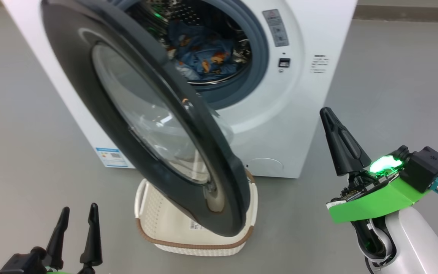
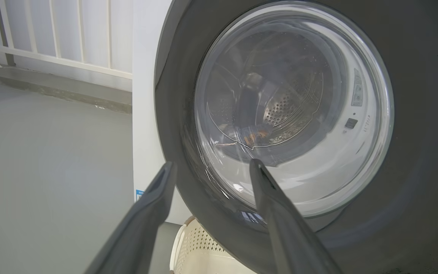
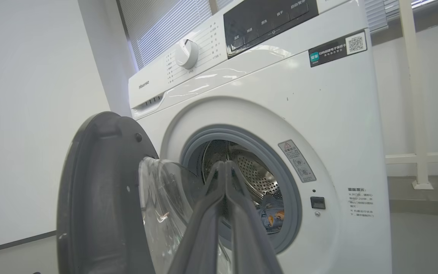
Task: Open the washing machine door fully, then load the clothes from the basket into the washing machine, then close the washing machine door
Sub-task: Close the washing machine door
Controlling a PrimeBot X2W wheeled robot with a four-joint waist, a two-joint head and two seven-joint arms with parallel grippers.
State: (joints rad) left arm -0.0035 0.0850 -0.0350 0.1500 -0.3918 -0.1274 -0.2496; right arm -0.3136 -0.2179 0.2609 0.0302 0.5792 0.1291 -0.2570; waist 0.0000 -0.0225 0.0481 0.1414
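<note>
Grey floor point(image 1: 394, 76): clothes point(image 1: 203, 57) in drum point(image 1: 188, 15), basket point(image 1: 165, 222) seemingly empty, washing machine door point(image 1: 74, 64) half open, closing not yet done. Left gripper point(image 1: 80, 207) spread, right gripper point(image 1: 326, 111) pressed together.

the white washing machine point(image 1: 318, 95) fills the upper centre of the head view, its steel drum point(image 1: 188, 15) open behind a grey gasket point(image 1: 259, 53). the glossy black washing machine door point(image 1: 70, 76) stands swung partway out, slanting from upper left to lower centre, its clear glass bowl bulging toward the machine. the blue, orange-printed clothes point(image 1: 203, 53) lie inside the drum. the cream, brown-rimmed basket point(image 1: 173, 228) sits at lower centre, under the door's lower edge.
</note>
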